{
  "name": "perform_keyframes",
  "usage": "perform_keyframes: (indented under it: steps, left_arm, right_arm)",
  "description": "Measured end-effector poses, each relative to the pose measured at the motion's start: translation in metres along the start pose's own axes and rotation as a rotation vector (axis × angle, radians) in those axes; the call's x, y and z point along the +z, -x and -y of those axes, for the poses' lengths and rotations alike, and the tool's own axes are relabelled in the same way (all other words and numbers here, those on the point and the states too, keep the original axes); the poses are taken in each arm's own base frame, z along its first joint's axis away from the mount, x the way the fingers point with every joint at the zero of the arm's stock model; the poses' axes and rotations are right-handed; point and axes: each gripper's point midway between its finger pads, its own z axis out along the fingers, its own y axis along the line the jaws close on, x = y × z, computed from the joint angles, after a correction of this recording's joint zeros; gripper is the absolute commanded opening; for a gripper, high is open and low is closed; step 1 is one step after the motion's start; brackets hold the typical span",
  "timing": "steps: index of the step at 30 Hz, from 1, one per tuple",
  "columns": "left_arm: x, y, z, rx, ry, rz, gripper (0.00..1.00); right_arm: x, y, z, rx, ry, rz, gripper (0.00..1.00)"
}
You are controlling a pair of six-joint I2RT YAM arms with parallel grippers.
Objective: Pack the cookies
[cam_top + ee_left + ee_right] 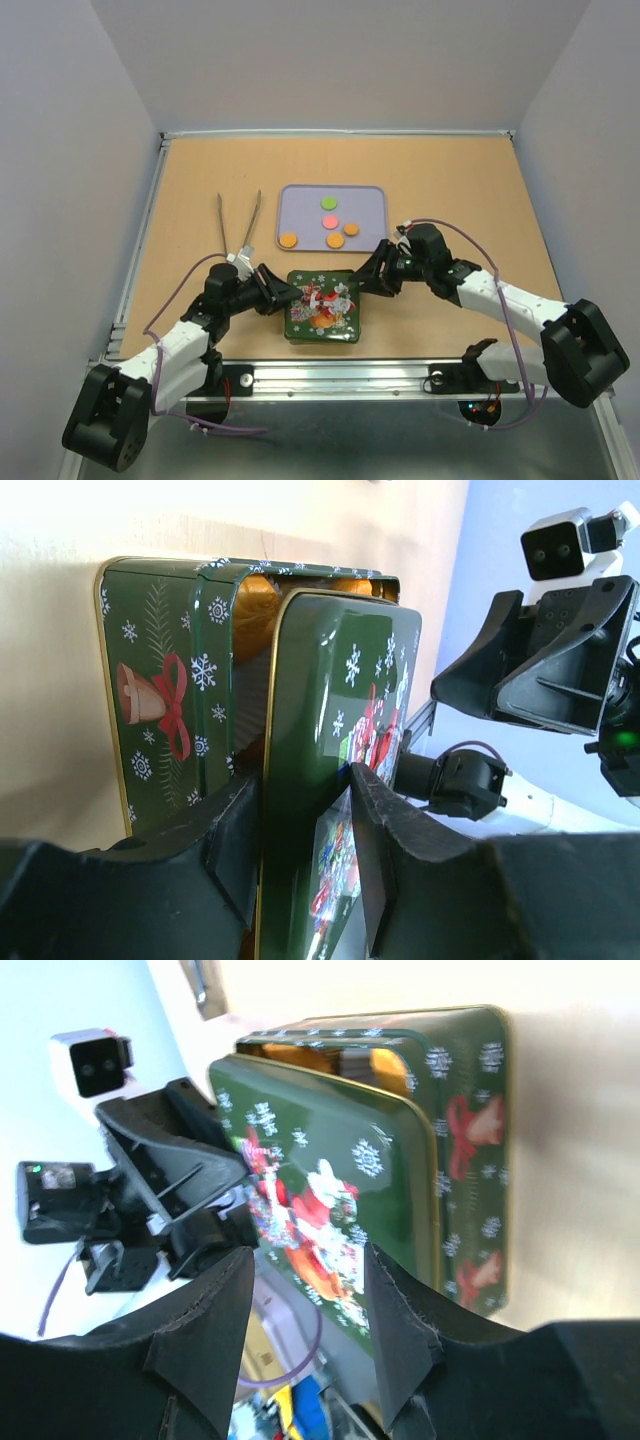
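A green Christmas tin [322, 307] sits at the table's near middle. Its lid [340, 740] is tilted above the base [165, 700], and orange cookies [255, 595] in paper cups show inside. My left gripper [283, 293] is opening at the lid's left edge, with the lid between its fingers [385, 830]. My right gripper [372, 275] is open at the tin's right side, and its jaws stand apart just short of the lid [320, 1190]. Loose cookies lie on the lavender tray [372, 195]: a green one [328, 203], a pink one [328, 221] and three orange ones [335, 240].
Metal tongs [240, 222] lie on the wooden table left of the tray. A metal rail [330, 378] runs along the near edge between the arm bases. Grey walls enclose the table on three sides.
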Motion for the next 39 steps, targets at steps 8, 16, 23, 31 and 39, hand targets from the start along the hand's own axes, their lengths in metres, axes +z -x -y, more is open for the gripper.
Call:
perform_keyframes:
  steps: [8, 16, 23, 31, 39]
  left_arm:
    - [-0.002, -0.001, 0.002, 0.001, -0.008, 0.004, 0.53]
    - [-0.005, 0.003, -0.001, -0.007, 0.018, 0.048, 0.53]
    - [-0.005, 0.006, -0.002, -0.015, 0.026, 0.063, 0.54]
    - [-0.004, 0.009, 0.001, -0.02, 0.019, 0.074, 0.6]
    - [-0.004, 0.01, 0.002, -0.024, 0.018, 0.078, 0.62]
  right_arm:
    - [-0.011, -0.004, 0.032, 0.019, -0.126, 0.042, 0.53]
    - [-0.013, -0.011, 0.051, 0.051, -0.189, 0.031, 0.53]
    - [-0.009, -0.011, 0.059, 0.059, -0.216, 0.019, 0.54]
    - [-0.001, -0.009, 0.049, 0.031, -0.206, 0.0, 0.56]
    - [0.016, -0.007, 0.035, -0.009, -0.19, -0.027, 0.55]
